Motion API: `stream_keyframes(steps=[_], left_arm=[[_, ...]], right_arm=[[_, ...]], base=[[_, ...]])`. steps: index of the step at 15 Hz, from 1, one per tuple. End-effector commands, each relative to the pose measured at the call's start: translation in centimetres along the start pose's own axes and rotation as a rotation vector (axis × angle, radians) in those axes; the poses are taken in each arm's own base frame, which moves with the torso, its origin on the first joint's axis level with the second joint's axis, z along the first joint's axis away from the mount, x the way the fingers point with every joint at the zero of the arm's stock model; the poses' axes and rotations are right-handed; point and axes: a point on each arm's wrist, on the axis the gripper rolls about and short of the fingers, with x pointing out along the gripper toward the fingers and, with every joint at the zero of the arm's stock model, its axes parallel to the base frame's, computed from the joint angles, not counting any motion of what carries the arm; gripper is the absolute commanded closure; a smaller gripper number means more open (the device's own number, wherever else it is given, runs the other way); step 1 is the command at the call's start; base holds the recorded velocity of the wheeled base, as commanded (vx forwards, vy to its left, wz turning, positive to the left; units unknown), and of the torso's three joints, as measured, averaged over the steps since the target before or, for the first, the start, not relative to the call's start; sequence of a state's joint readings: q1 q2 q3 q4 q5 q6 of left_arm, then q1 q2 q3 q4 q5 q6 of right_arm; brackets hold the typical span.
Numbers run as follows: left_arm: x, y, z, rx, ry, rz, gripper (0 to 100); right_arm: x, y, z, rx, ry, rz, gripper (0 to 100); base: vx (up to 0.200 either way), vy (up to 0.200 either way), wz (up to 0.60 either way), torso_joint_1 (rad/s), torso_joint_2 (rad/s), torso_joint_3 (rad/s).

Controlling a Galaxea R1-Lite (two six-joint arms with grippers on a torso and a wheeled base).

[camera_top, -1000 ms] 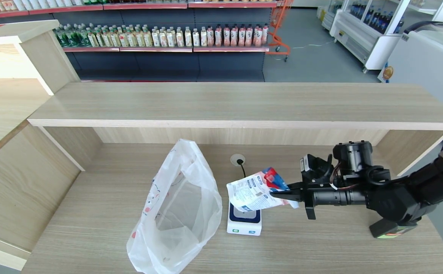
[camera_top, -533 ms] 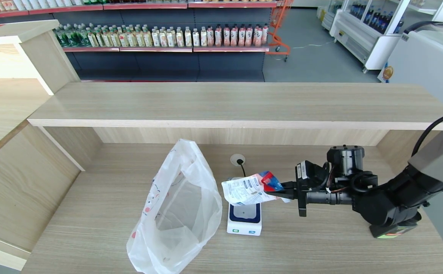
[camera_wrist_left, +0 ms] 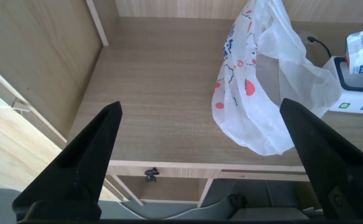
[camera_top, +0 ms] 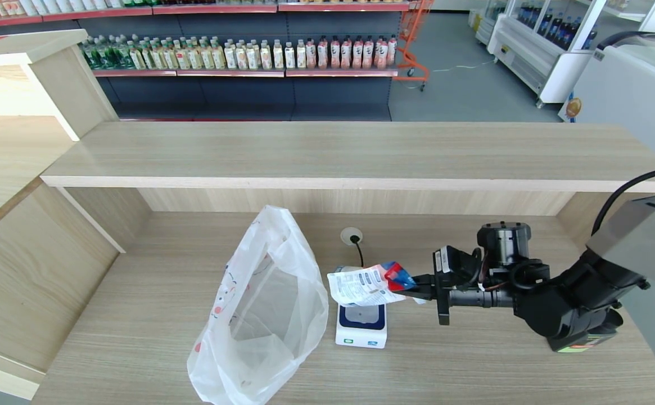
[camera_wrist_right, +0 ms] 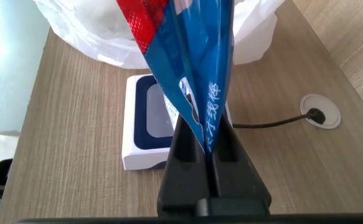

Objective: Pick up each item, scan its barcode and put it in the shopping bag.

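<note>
Shopping bag (camera_top: 260,315) on wooden counter (camera_top: 136,349), drink shelves (camera_top: 237,56) behind

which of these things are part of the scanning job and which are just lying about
Job: snack packet, clamped in the right gripper; scanner beneath it; shopping bag.

Lying about: cable port in the counter; bottles on the shelves; freezers.
</note>
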State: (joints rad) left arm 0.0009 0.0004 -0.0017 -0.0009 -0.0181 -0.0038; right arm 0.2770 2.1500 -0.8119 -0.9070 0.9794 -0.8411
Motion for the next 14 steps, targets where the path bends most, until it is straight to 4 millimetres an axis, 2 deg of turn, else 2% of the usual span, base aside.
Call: stream_keyframes(steps=[1,8,10,11,13,14], left_arm=[[0.0,0.0,0.0,-0.001,-0.001,0.000,0],[0.0,0.0,0.0,-0.001,-0.001,0.000,0],[0.0,0.0,0.0,-0.001,-0.001,0.000,0],[0.0,0.0,0.0,0.001,-0.001,0.000,0],[0.0,0.0,0.0,-0.001,-0.001,0.000,0],[0.0,0.0,0.0,0.001,-0.001,0.000,0]], right_arm=[[0.0,0.0,0.3,-0.001,-0.005,0.001,100],[-0.7,-0.5,1.4,0.056,-0.012,-0.018,100],[-1.9,-0.6,3.1,0.148,-0.024,-0.043,100],[-3.0,-0.5,4.8,0.232,-0.033,-0.065,100],[-5.9,0.0,8.5,0.477,-0.044,-0.154,100],[-6.5,0.3,9.4,0.568,-0.045,-0.199,100]], base=[[0.000,0.000,0.00,0.000,0.00,0.000],[0.000,0.000,0.00,0.000,0.00,0.000],[0.000,0.000,0.00,0.000,0.00,0.000],[0.000,0.000,0.00,0.000,0.00,0.000],[0.000,0.000,0.00,0.000,0.00,0.000],[0.000,0.000,0.00,0.000,0.00,0.000]])
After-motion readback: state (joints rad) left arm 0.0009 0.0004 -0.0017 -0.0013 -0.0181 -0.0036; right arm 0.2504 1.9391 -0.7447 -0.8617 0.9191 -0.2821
